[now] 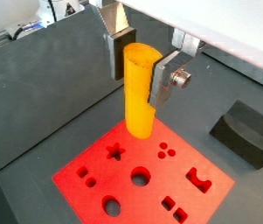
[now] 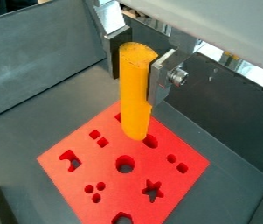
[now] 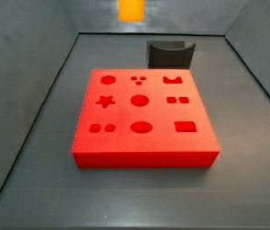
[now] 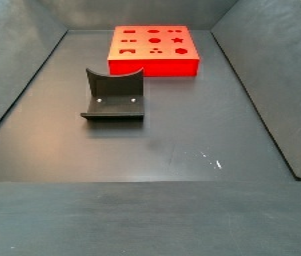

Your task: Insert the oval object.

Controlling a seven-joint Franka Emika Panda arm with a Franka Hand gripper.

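My gripper [image 1: 140,72] is shut on the oval object [image 1: 138,87], a smooth orange-yellow peg held upright near its upper end; both wrist views show this grip [image 2: 136,70]. The peg [image 2: 136,87] hangs well above the red block [image 1: 145,175] with shaped holes. An oval hole [image 1: 111,207] lies apart from the peg's lower end. In a side view only the peg's lower end [image 3: 131,9] shows, high beyond the block [image 3: 143,108], and the gripper is out of frame. The other side view shows the block [image 4: 153,48] but no gripper or peg.
A dark grey curved holder [image 3: 169,54] stands on the floor just beyond the block, also seen in a side view [image 4: 114,95] and a wrist view [image 1: 248,129]. Dark sloping walls [image 3: 30,99] enclose the floor on all sides.
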